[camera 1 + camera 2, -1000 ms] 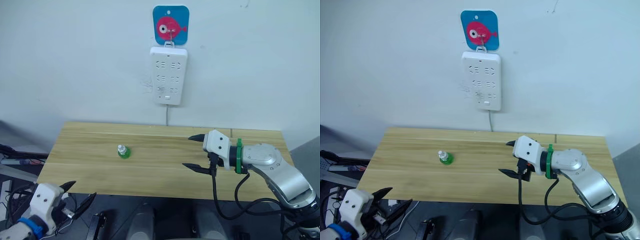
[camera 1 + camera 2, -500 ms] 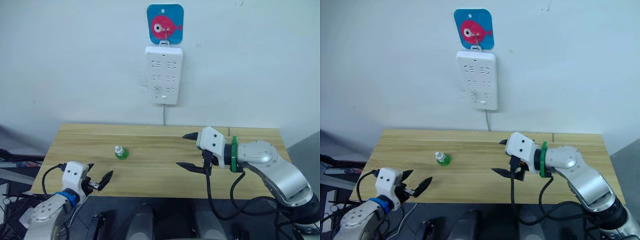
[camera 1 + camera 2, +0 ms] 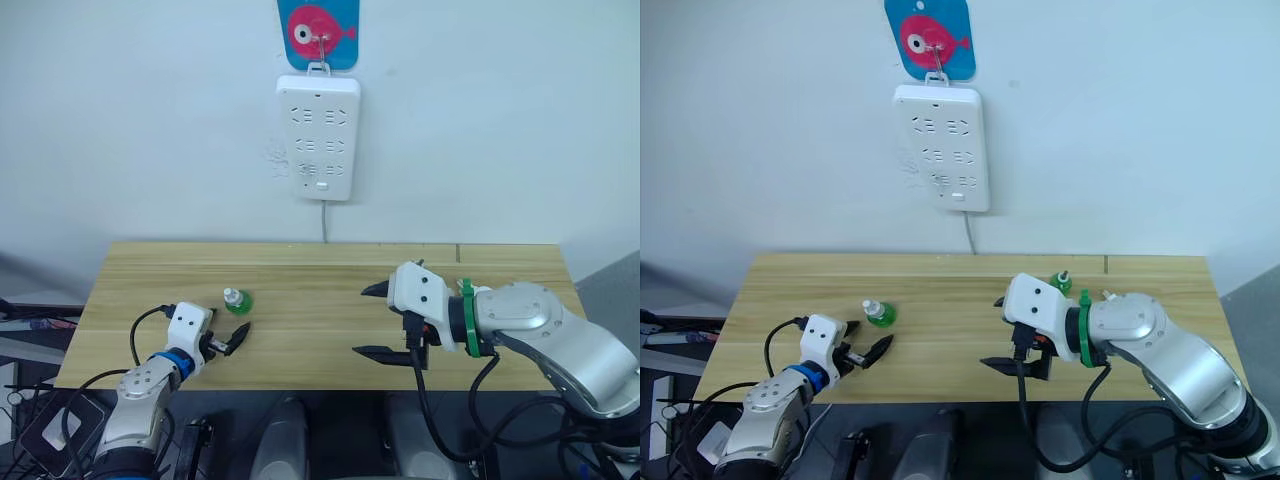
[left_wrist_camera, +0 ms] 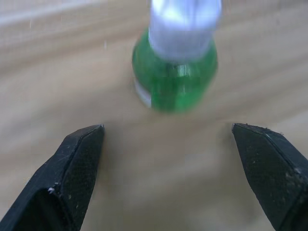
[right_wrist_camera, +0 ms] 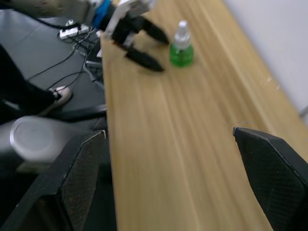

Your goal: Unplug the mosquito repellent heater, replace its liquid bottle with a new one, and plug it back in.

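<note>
A small green liquid bottle [image 3: 237, 302] with a white cap stands upright on the wooden table [image 3: 300, 270], on its left part. The left gripper [image 3: 228, 337] is just beside it, with its two black fingers spread wide and nothing between them. A second green bottle [image 3: 1062, 283] stands behind the right arm. The right gripper [image 3: 378, 321] hangs over the table's middle, also released and empty. A white power strip [image 3: 318, 137] hangs on the wall under a blue fish hook [image 3: 317, 27].
</note>
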Robot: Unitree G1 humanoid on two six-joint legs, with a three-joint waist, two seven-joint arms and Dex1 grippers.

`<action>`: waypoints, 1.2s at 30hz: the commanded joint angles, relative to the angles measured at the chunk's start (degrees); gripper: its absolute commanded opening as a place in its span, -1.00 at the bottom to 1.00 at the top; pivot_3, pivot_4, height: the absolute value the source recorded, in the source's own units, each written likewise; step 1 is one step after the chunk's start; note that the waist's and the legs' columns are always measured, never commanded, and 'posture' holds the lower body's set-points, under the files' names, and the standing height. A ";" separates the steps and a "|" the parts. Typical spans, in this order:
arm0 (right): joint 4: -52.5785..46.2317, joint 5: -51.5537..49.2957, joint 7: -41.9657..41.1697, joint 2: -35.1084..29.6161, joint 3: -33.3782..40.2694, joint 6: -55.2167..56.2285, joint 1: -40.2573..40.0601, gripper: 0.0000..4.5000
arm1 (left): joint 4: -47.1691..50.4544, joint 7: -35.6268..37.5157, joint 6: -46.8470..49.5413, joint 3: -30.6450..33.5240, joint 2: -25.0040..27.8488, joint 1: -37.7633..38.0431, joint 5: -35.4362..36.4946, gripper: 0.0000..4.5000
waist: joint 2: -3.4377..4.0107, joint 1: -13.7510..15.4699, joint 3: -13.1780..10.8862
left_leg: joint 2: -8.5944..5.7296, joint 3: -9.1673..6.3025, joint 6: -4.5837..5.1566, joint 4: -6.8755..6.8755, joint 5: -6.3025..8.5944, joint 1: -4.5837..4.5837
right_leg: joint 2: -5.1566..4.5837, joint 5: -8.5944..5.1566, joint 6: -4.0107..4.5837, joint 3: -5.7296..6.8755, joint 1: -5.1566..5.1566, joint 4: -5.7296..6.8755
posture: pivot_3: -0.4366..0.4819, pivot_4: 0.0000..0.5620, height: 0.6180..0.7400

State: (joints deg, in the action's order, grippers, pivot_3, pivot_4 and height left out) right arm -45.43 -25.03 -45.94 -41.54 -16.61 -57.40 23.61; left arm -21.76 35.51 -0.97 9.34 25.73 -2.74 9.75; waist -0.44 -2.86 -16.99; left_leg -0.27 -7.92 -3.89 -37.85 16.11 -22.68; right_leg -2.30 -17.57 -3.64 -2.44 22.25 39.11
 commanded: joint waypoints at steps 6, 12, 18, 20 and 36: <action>-4.44 -4.22 1.02 -1.35 1.66 -2.12 -0.39 0.98 | -8.43 0.13 -3.64 -0.92 -1.14 -3.34 -0.70 1.00 | 0.02 -0.72 -0.19 | 0.02 0.01 0.00 0.00 0.00 0.02 | 0.02 0.00 -0.01 -0.01 0.00 0.03 | -0.24 0.30 0.91; -4.66 -4.95 1.83 -2.29 1.61 -1.94 -0.93 0.98 | -10.60 -0.20 -5.30 -0.23 -1.77 -4.09 0.00 1.00 | 0.03 -0.74 -0.20 | 0.02 0.00 0.00 0.00 0.00 0.03 | 0.01 0.01 -0.03 0.00 0.00 0.02 | -0.25 0.28 0.91; -5.14 -6.25 2.98 -2.84 2.23 -2.18 -1.90 1.00 | -12.17 0.15 -8.06 -1.39 -2.49 -5.27 -0.78 0.36 | 0.03 -0.72 -0.25 | 0.00 0.00 -0.01 0.01 0.00 0.00 | 0.01 0.02 -0.04 0.00 0.00 -0.02 | -0.25 0.28 0.91; -5.07 -5.93 3.37 -3.00 2.19 -1.62 -2.21 1.00 | -11.96 0.58 -8.83 -1.73 -2.40 -4.71 -1.06 0.10 | 0.02 -0.73 -0.25 | -0.01 0.01 -0.01 0.02 0.00 -0.02 | 0.00 0.02 -0.06 -0.02 0.00 -0.07 | -0.26 0.26 0.91; 1.14 -2.78 3.40 -1.21 3.16 7.53 -0.30 1.00 | 16.56 17.62 1.32 -10.69 8.27 -5.56 1.85 0.01 | -0.06 -0.76 -0.26 | 0.01 -0.09 -0.04 0.04 -0.02 -0.19 | -0.01 0.03 -0.06 0.06 0.11 -0.12 | -0.24 -0.01 0.91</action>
State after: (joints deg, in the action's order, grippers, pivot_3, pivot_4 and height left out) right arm -43.74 -27.13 -42.11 -43.55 -15.13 -51.50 22.54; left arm -11.22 48.79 -3.28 0.30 32.24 -6.83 9.37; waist -0.49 -3.62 -17.25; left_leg -0.27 -8.00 -3.93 -37.81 16.09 -22.87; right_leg -2.30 -17.54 -3.71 -2.37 22.37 38.99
